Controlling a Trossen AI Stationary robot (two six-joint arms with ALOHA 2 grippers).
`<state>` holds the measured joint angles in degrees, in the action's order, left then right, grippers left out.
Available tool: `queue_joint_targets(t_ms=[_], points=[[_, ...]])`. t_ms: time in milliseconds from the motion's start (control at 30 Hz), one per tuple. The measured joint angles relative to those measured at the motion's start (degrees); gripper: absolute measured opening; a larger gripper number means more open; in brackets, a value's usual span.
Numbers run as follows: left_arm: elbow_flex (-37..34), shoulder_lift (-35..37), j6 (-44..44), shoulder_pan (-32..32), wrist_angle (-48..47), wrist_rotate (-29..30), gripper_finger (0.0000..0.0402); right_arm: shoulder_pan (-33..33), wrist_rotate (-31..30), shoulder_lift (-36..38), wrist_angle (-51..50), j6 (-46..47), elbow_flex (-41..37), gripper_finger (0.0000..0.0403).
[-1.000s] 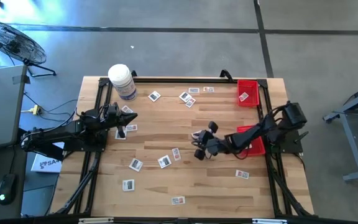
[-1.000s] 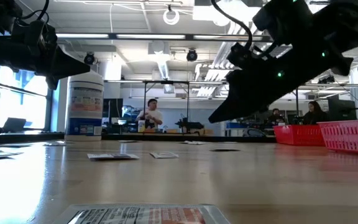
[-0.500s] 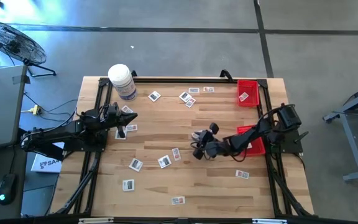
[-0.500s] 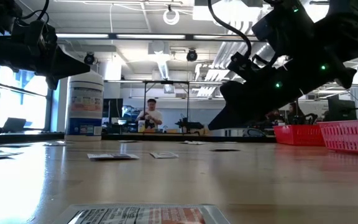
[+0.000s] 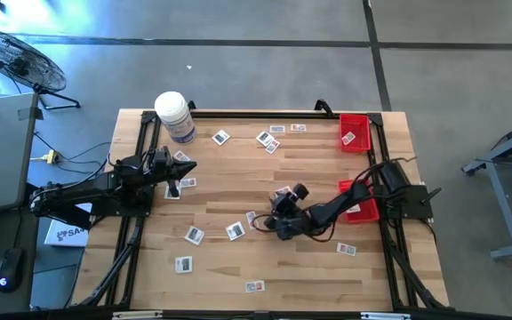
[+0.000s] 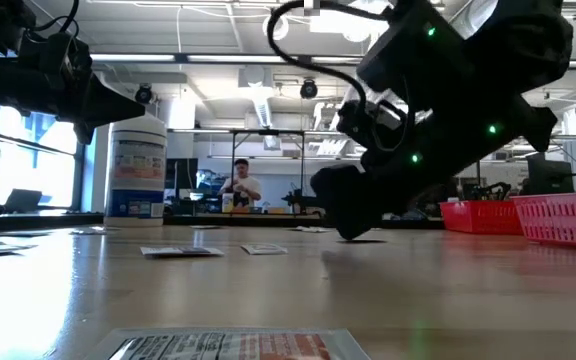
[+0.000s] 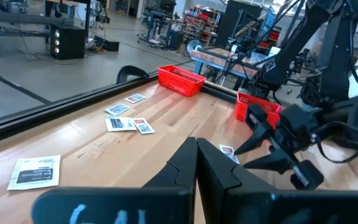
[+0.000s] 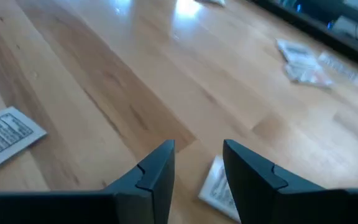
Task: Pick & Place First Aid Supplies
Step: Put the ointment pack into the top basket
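Lying flat on the light wooden table (image 5: 309,271) near its centre, a small square white printed packet (image 5: 252,219) has corners toward twelve and six o'clock; no long axis. The right gripper (image 5: 265,224), at its three o'clock, straddles it (image 8: 215,185), parted, empty. The left gripper (image 5: 188,165) hovers closed at nine o'clock, empty.

white jar (image 5: 175,116), floor fan (image 5: 16,58), person (image 6: 239,186)

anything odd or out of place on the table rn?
Mostly no. The small flat white packets lie scattered at random angles across the wooden table, one already in the far red basket. The one odd item is the big white jar with a bluish label, upright at the far left corner.
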<state>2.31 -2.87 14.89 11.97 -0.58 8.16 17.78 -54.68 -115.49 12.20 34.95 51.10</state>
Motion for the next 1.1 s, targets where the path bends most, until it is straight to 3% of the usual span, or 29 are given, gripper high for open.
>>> queue_joint_targets(t_ms=[233, 400, 667, 867, 1100], points=[[0.02, 0.01, -0.02, 0.0, 0.0, -0.01, 0.0001, -0.98, 2.17, -0.83, -4.9, 10.71, 0.17, 0.0119], [0.02, 0.01, 0.0, 0.01, 0.0, 0.0, 0.0001, -2.73, 7.34, -0.39, -9.07, 17.29, 0.41, 0.0089], [0.02, 0.02, 0.0, 0.01, 0.0, -0.02, 0.0001, -3.12, 8.88, -0.53, -9.21, 17.54, 0.35, 0.0009], [0.01, 0.01, -0.01, 0.01, 0.0, -0.02, 0.0001, -3.15, 9.48, 0.26, -9.07, 17.54, 0.23, 0.0008], [0.0, 0.0, 0.0, 0.0, 0.0, 0.0, 0.0001, -3.49, 13.3, 7.58, -11.55, 13.78, -0.27, 0.0003]])
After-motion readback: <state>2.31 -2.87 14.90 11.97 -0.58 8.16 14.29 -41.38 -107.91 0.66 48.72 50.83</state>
